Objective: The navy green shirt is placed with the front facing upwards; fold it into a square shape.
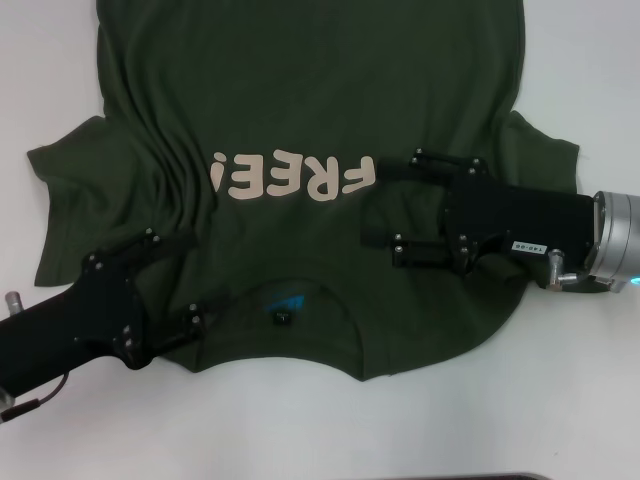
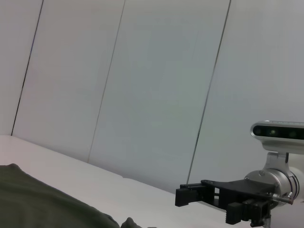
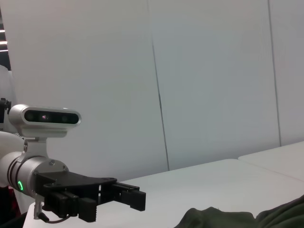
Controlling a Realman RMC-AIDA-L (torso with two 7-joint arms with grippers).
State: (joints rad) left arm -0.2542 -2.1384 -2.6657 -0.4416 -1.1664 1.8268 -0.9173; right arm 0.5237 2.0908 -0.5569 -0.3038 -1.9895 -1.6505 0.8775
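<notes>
Left end effector (image 1: pixel 195 278) spread open, right end effector (image 1: pixel 385 207) spread open, both reaching inward

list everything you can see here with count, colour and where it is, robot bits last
navy green shirt: one, dark olive green, spread front up across the table, collar toward the robot, wrinkled on its left side
lettering: one word, "FREE!", cream, on the shirt's chest, upside down in the head view
label: one, blue, inside the collar
table: one, white, under the shirt
wall panels: several, pale grey with dark seams, behind the table in the wrist views
left tool: one, black, fingers spread, low over the shirt's left shoulder beside the collar
right tool: one, black with a silver wrist, fingers spread, over the chest at the end of the lettering
</notes>
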